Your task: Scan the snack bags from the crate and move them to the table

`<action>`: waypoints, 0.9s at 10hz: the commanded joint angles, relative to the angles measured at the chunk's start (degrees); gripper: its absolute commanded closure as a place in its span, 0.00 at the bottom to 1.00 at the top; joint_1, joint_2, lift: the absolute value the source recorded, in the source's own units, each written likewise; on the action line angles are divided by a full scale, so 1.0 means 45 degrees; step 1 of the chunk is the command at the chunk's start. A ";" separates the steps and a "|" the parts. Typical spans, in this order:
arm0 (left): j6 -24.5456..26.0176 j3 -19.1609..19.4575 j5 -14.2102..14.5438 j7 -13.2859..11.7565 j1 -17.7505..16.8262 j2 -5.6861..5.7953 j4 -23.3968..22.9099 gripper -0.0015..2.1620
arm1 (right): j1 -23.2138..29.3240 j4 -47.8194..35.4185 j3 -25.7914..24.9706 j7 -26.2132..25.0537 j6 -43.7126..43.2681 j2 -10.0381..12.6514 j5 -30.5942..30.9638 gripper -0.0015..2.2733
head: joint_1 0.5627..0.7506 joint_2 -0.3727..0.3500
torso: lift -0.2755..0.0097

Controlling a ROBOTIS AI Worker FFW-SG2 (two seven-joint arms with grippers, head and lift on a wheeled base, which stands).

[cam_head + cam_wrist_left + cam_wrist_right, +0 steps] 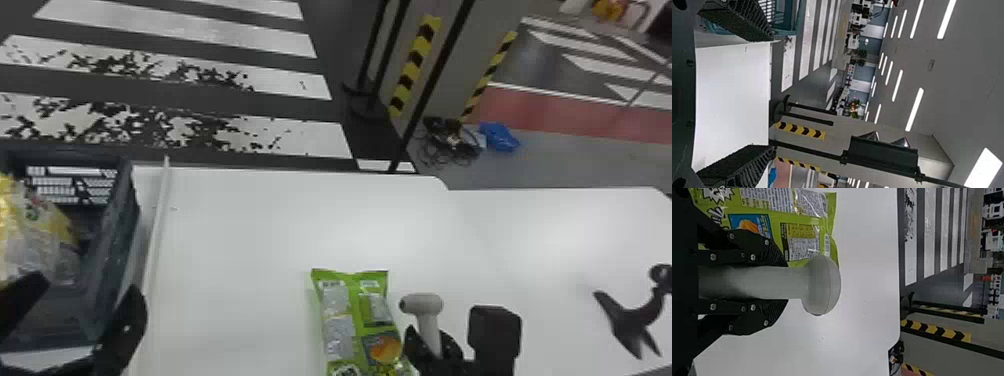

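Head view: the left gripper (80,307), at the crate (111,235) holding what seems a yellow snack bag (40,227); a green snack bag (340,305) lies on the white bench (240,240) near the right gripper (434,345). Left wrist view: fingers spread wide, empty. Right wrist view: fingers closed around a grey scanner (822,284).

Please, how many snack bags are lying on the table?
1: the green bag, left of the scanner held in the right gripper. More could lie past the head view's bottom edge.
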 commanded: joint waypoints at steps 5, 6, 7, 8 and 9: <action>0.0115 -0.0039 0.0006 -0.0065 -0.0058 0.0061 -0.0052 0.00 | 0.0024 -0.0871 0.3315 -0.1038 0.0344 0.0022 0.2041 0.99 | 0.70 0.26 | 0.63; 0.0154 -0.0098 0.0006 -0.0065 -0.0097 0.0081 -0.0052 0.00 | -0.0191 -0.0735 0.3745 -0.1116 0.0188 0.0022 0.2334 0.99 | 0.70 0.31 | 0.63; 0.0193 -0.0117 0.0006 -0.0085 -0.0097 0.0100 -0.0072 0.00 | -0.0484 -0.0461 0.4018 -0.1135 0.0071 0.0022 0.2471 0.99 | 0.70 0.34 | 0.63; 0.0272 -0.0117 0.0006 -0.0085 -0.0097 0.0139 -0.0130 0.00 | -0.0796 -0.0071 0.4096 -0.1135 -0.0281 0.0022 0.2510 0.99 | 0.70 0.37 | 0.63; 0.0428 -0.0078 0.0006 -0.0085 -0.0018 0.0178 -0.0287 0.00 | -0.1167 0.0418 0.4155 -0.1135 -0.0359 0.0022 0.2529 0.99 | 0.70 0.38 | 0.63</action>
